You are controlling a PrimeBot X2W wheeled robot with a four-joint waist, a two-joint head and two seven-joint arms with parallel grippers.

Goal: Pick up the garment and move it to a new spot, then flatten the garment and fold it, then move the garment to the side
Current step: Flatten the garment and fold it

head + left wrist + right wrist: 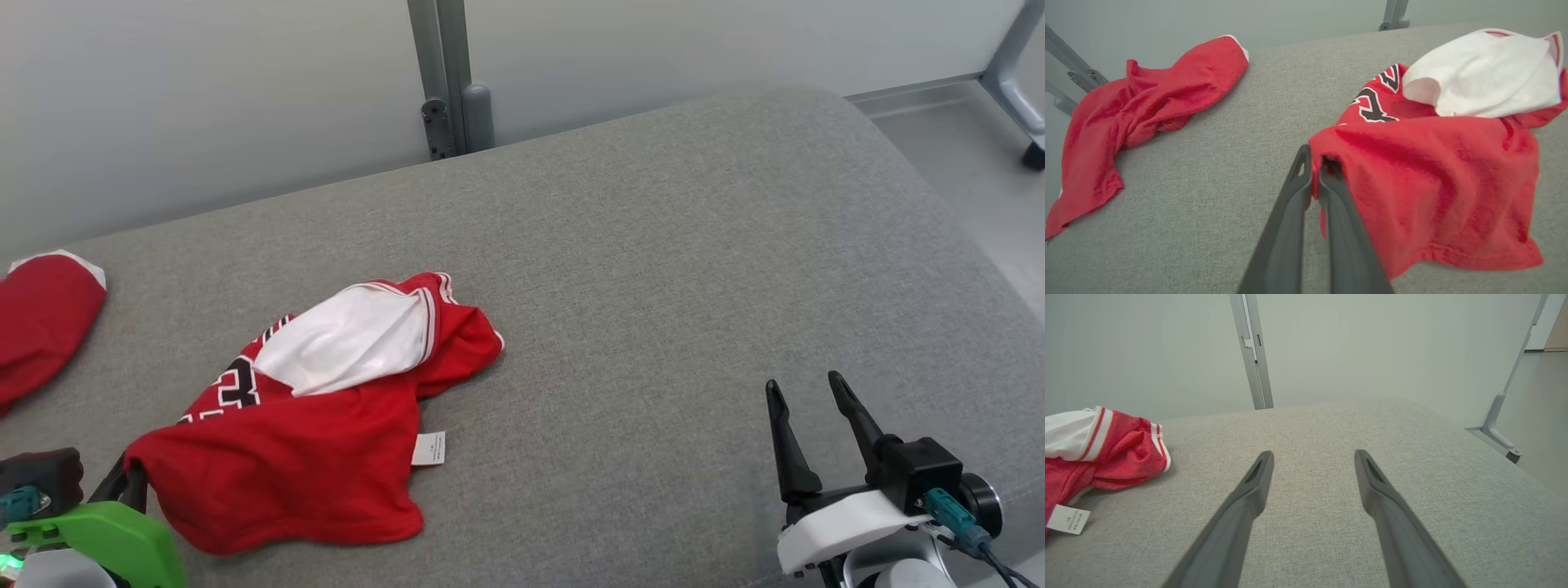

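- A crumpled red jersey (326, 474) with white lining and black numerals lies on the left of a grey fabric cushion (653, 286).
- The left gripper (1314, 163) pinches its near corner.
- The right gripper (804, 388) hovers spread, well apart.

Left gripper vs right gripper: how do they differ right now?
Left gripper is shut, fingers pressed together; right gripper is open, fingers spread wide. Left gripper pinches a corner of the red jersey; right gripper holds nothing. Left gripper sits at the jersey's edge; right gripper is over bare grey cushion, apart from the jersey. Shared: both have long dark fingers, low over the same cushion.
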